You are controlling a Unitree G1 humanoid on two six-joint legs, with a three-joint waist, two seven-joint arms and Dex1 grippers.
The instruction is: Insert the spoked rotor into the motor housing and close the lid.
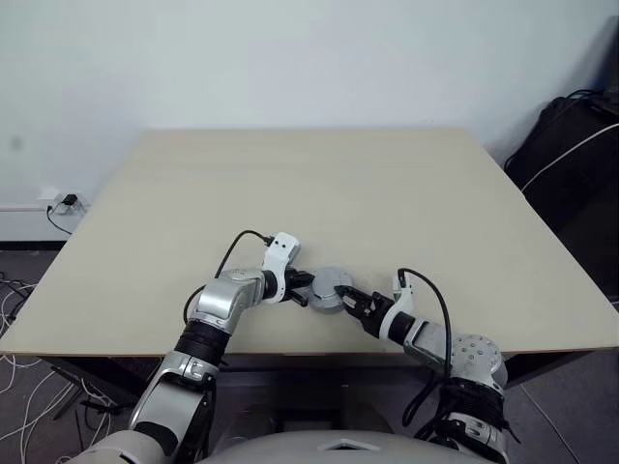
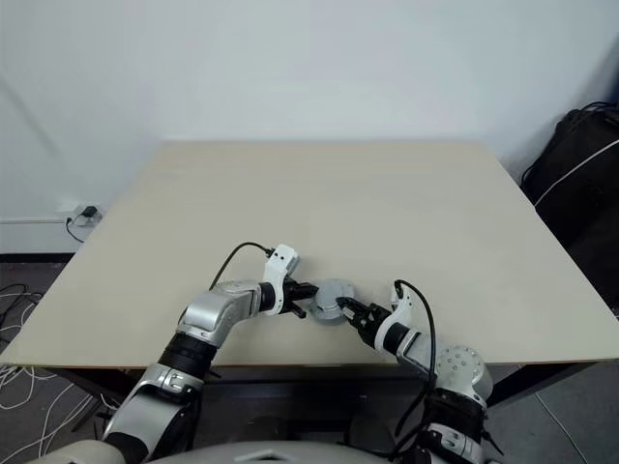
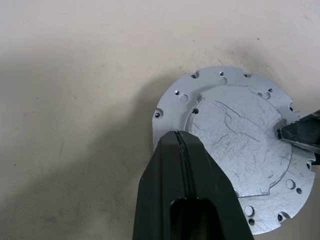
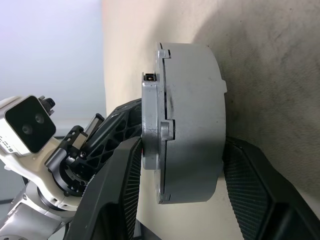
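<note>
The housing (image 1: 332, 287), grey outside with the lid (image 3: 235, 145) seated on top, smooth face up, sits on the desk (image 1: 319, 184) close to the near edge, about midway along it. The left end effector (image 1: 303, 288) has its two black fingers (image 3: 182, 165) pressed together, tips resting on the lid's rim on the side toward the desk's left edge. The right end effector (image 1: 352, 301) comes in from the near right; its fingers (image 4: 250, 185) stand at middling width, one on top of the lid and one below the housing's base. Both fingers touch the housing, and they grip it. The rotor is hidden under the lid, if inside.
</note>
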